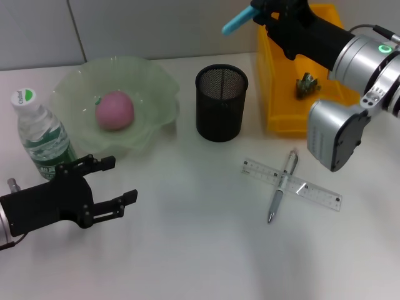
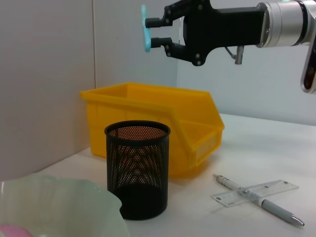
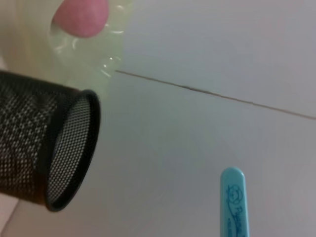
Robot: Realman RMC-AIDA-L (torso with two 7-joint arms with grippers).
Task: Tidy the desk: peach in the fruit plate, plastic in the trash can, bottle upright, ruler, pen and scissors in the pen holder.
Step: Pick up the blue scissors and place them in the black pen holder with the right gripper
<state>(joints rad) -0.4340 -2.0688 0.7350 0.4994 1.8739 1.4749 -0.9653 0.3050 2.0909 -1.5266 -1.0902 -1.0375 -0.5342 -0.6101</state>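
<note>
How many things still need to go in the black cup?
3: the ruler and pen lie crossed on the desk, and the blue scissors are held in the right pincer.

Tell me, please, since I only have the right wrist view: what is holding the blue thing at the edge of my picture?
Observer: The right hand grips it high above the table. It appears to be the blue scissors.
Operator: Is it over the pen holder yet?
Observer: No. In the head view it is behind the pen holder, near the yellow bin.
Operator: Where is the other arm?
Observer: The left hand is open over the left side of the table, beside the upright bottle.
</note>
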